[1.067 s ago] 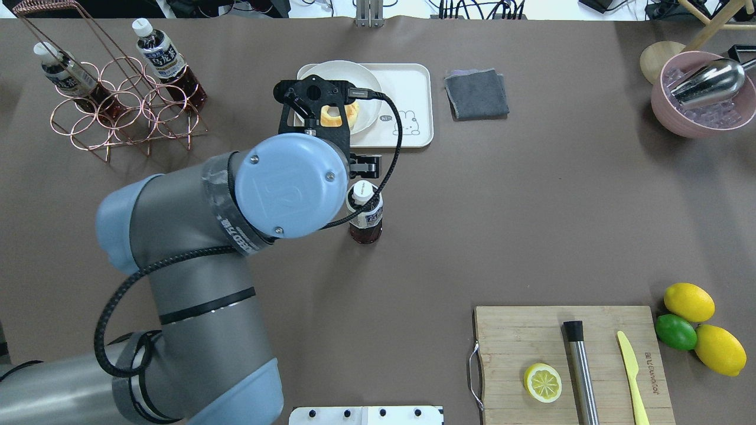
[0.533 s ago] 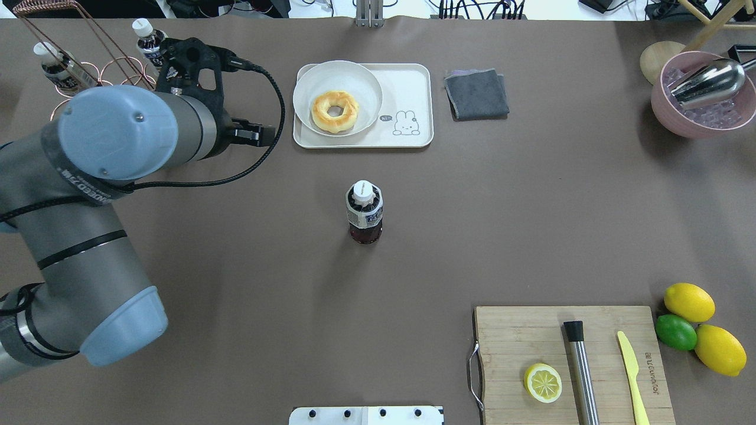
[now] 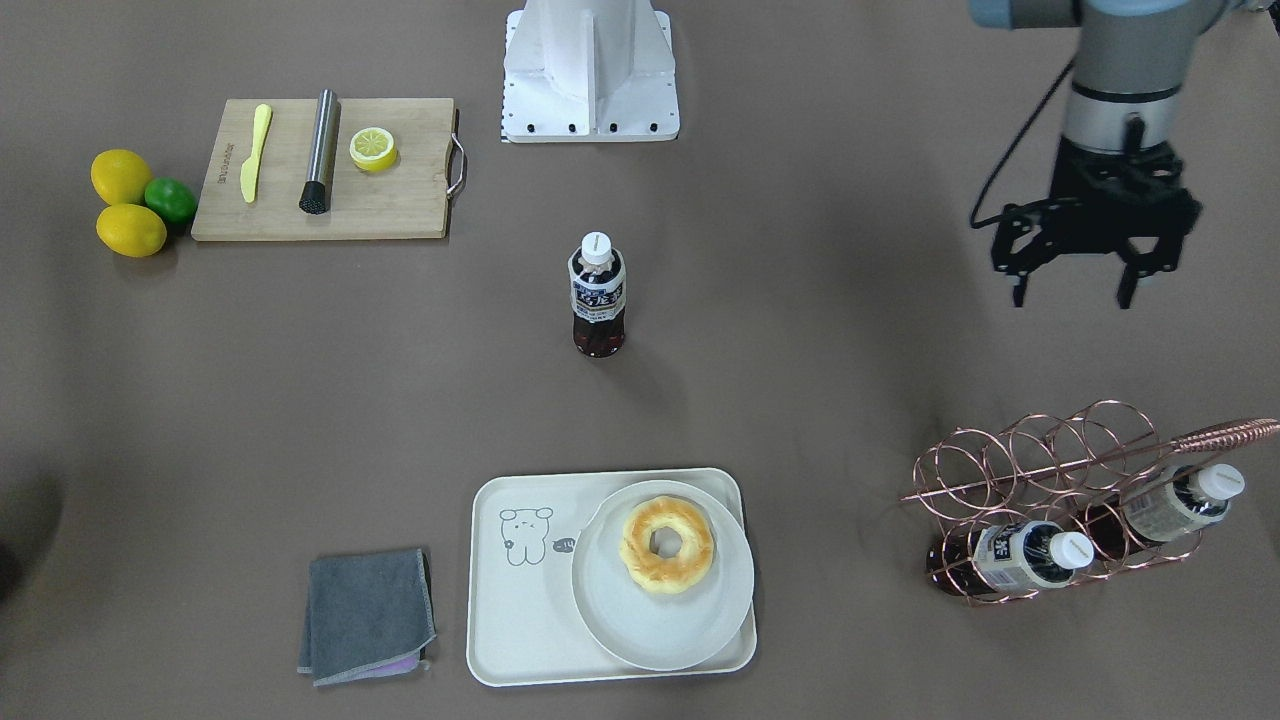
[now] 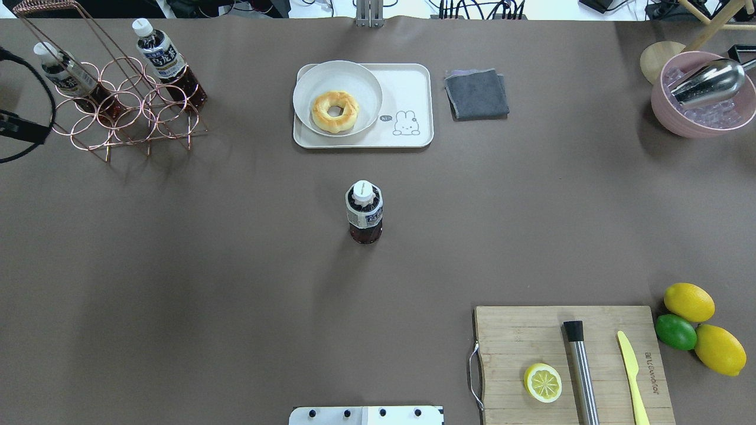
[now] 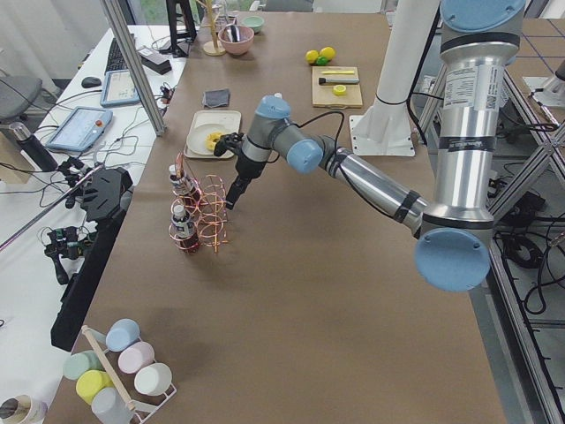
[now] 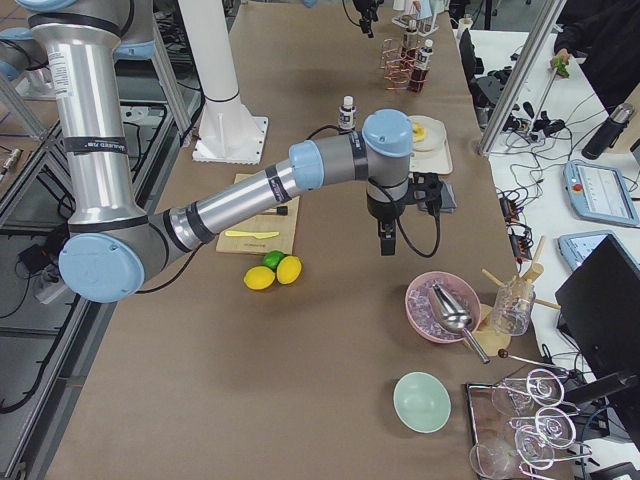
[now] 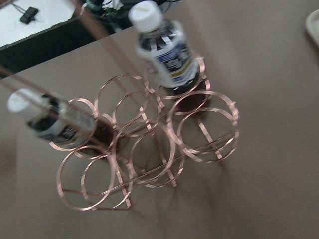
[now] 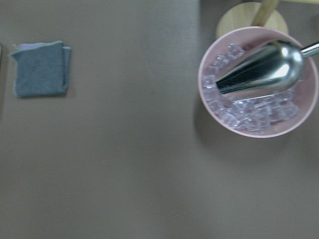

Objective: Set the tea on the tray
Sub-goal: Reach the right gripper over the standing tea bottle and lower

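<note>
A tea bottle with a white cap and dark liquid stands upright at mid-table, with nothing holding it. The cream tray lies beyond it, apart from it. Two more tea bottles lean in a copper wire rack at the far left, and the left wrist view looks down on this rack. My left gripper hangs open and empty above the table beside the rack, far from the standing bottle. My right gripper shows only in the exterior right view, near the pink bowl; it is empty, but I cannot tell whether it is open.
A round white plate with a doughnut fills the tray's left part. A folded grey cloth lies right of the tray. A pink ice bowl sits far right. A cutting board and lemons are near right.
My left arm has swung away from the standing tea bottle to the left, almost out of the overhead view, toward the rack. The bottle has stayed in place.
</note>
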You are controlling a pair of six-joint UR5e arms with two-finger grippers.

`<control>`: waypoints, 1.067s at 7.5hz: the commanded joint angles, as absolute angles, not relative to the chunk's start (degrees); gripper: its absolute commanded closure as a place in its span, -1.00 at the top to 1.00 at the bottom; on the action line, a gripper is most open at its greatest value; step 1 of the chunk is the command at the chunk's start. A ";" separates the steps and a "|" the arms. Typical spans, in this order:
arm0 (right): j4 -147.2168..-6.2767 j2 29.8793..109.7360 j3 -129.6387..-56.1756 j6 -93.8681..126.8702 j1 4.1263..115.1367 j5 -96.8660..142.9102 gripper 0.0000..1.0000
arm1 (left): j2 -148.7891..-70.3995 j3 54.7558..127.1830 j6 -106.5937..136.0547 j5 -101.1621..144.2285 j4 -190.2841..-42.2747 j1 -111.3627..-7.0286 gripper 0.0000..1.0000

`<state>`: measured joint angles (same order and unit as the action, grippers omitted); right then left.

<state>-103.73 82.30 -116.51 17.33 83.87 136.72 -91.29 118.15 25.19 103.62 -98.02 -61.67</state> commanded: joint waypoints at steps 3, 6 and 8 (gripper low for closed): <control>-105.46 67.96 -122.26 46.39 58.95 125.47 1.00 | -85.08 110.83 8.00 118.83 -106.08 -79.27 0.95; -122.27 50.79 -120.95 55.10 46.17 115.25 1.00 | -84.81 110.83 8.00 118.74 -106.08 -79.45 0.95; -123.67 44.58 -116.21 57.46 41.94 114.44 1.00 | -84.81 110.57 8.00 118.74 -106.08 -79.72 0.95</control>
